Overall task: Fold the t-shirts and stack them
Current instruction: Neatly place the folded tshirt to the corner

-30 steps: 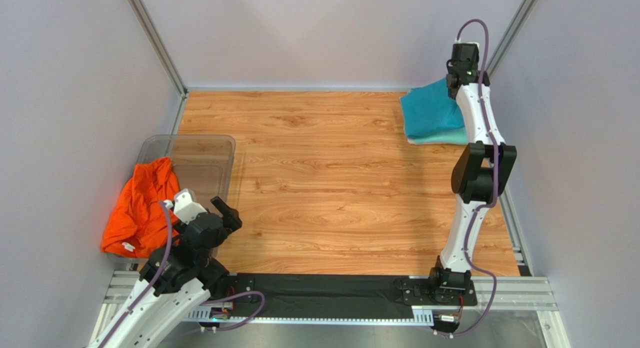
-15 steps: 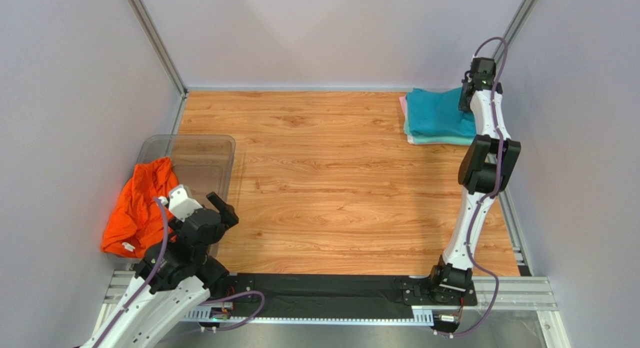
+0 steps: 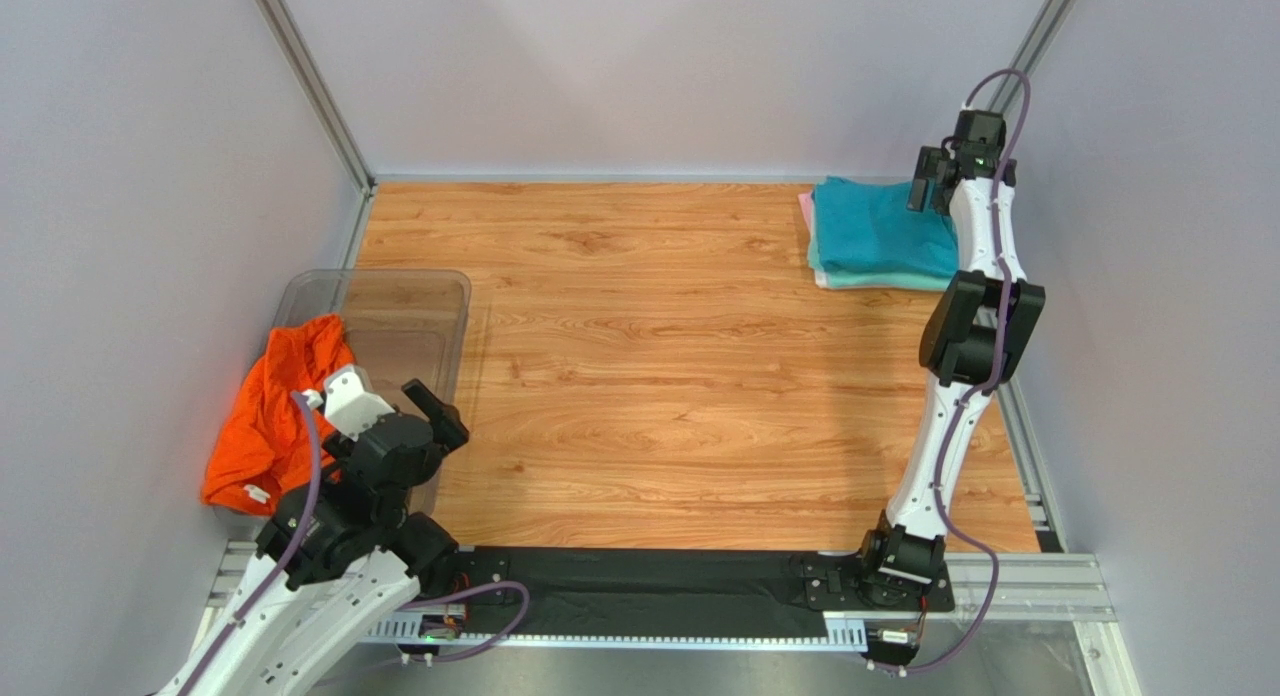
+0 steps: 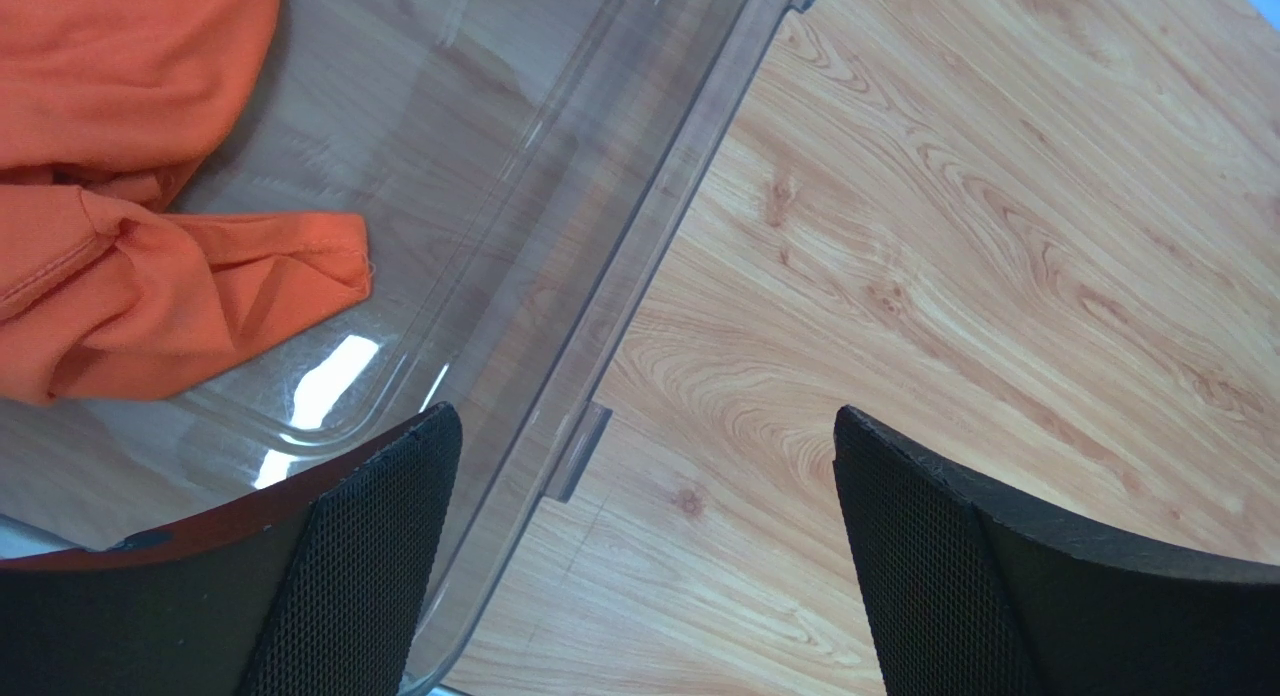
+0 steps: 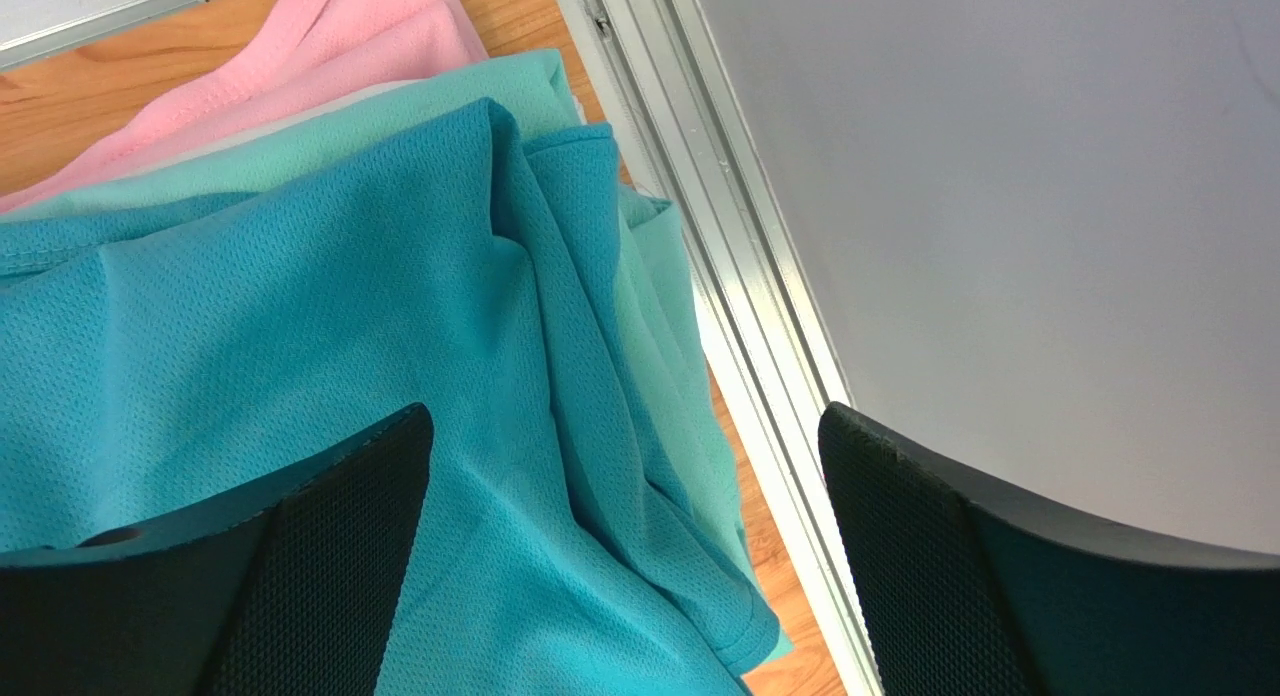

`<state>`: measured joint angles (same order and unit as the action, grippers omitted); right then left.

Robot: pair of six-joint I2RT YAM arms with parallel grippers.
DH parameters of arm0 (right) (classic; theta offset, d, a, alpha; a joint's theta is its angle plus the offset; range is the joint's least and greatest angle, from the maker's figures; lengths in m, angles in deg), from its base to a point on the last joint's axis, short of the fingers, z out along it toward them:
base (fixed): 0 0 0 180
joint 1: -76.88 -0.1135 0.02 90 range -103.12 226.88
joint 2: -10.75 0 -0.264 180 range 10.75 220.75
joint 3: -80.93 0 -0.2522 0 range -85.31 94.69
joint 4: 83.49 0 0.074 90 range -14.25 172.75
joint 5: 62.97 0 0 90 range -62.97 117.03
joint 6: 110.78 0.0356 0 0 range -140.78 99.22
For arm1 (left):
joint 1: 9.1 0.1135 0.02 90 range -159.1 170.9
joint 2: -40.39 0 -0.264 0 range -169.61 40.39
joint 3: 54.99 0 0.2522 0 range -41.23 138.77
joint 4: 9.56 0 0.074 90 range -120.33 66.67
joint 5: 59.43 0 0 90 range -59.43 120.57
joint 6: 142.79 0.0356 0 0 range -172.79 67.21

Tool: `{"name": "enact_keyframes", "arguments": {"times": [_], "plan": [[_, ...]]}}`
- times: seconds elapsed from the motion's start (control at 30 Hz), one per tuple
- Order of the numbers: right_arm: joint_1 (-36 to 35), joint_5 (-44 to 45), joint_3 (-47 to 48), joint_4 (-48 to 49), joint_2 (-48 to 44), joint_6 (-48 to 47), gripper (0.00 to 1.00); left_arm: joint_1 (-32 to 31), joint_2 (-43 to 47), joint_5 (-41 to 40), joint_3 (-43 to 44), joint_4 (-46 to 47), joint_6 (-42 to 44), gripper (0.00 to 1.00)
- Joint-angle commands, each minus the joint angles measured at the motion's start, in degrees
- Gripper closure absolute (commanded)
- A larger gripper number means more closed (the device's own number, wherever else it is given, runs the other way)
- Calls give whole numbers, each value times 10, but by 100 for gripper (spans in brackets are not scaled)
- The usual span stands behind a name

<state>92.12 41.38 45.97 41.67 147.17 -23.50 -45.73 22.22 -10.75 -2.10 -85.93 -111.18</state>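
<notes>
Right gripper [image 5: 624,419]: the 2 fingers are standing wide apart and gripping nothing; it is hovering over the far right corner of the stack, clear of the cloth.
Teal-blue t-shirt [image 5: 271,321]: it is lying folded on top of the stack, right under the right gripper, with its right edge rumpling into a few long creases.
Mint green t-shirt [image 5: 669,351]: it is sitting directly under the teal-blue one, peeking out along the right side and the far edge.
Pale pink t-shirt [image 5: 346,51]: it is lying at the bottom of the 3, showing only as a strip at the far left of the stack.
Stack position: all 3 are resting in the far right corner of the worktop [image 3: 661,366], just beside the metal rail [image 5: 721,276] at the foot of the right wall.
Left gripper [image 4: 643,419]: its fingers are spread wide too, holding nothing; it is hanging above the near right rim of the clear plastic tub [image 4: 661,231].
Orange t-shirt [image 3: 278,411]: it is lying bunched and unfolded at the tub's left side, one hem resting on the tub floor, the rest spilling over the left rim in the top view.
Left gripper to orange t-shirt: they are near, not touching.
Tub position: it is sitting on the worktop's left side, well apart from the stack.
</notes>
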Motion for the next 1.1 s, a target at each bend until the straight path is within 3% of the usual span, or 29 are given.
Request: {"name": "enact_keyframes", "arguments": {"times": [0.0,0.1,0.33,0.43,0.73,0.9,1.07], "plan": [[7,6,16,-2,-48,13,0,-1,-7,-15,14,-11,-2,0],[8,-34,-12,-1,-84,24,0,0,-7,-1,6,4,4,0],[8,-291,-38,14,-116,54,0,0,-9,12,-13,35,25,0],[8,-329,-36,33,-98,76,0,0,-10,11,-13,40,27,0],[8,-281,41,43,2,78,0,0,-14,-3,-8,46,28,0],[12,-227,55,114,40,69,0,0,-30,-5,-4,38,32,0],[14,-244,64,160,67,43,0,-1,-63,5,7,35,41,0]]}}
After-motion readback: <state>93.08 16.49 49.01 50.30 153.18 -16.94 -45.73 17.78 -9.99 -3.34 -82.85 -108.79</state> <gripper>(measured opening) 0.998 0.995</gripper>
